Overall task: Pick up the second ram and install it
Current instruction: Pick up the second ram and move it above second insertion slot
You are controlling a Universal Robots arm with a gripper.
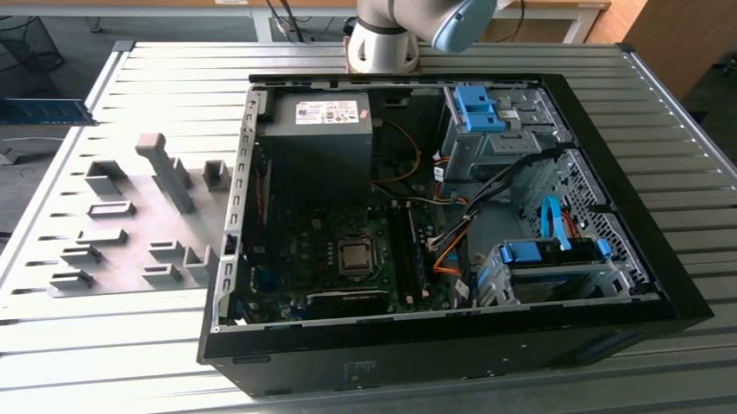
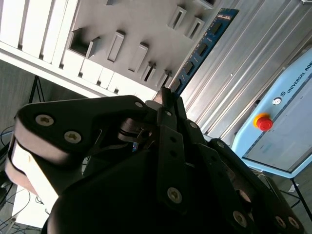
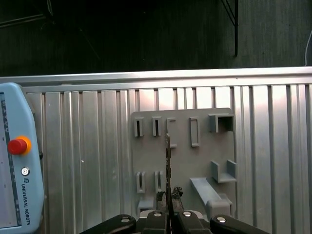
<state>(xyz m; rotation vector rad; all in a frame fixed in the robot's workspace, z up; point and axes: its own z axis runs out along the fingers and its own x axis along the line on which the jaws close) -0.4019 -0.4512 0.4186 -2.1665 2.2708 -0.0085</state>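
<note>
Starting with the exterior view, where is the work standing? (operator)

You are looking at the open computer case (image 1: 461,345) on the slatted table (image 1: 679,172), with the gray holder plate (image 1: 129,185) lying beside it at the exterior view's left. The long memory slots (image 1: 410,250) are running alongside the processor socket. You cannot tell whether any slot is filled. (guide)

And the second wrist view? (operator)

You are seeing the gripper (image 2: 165,100) clamping the second ram (image 2: 200,51) near its middle, its jaws drawn in to the thickness of the board. The strip is showing its flat blue-green face with dark chips. Its long axis is lying level across the fingertips, with one end pointing away over the holder plate. (guide)

And the first wrist view? (operator)

You are viewing the same strip (image 3: 168,165) edge-on, as a thin line extending from between the fingers (image 3: 176,191), which are pinching its two flat sides. The far end is lining up with a slot block on the plate (image 3: 204,161). Judging by the spacing, the strip is hanging clear of the plate and is not seated in it. (guide)
</note>
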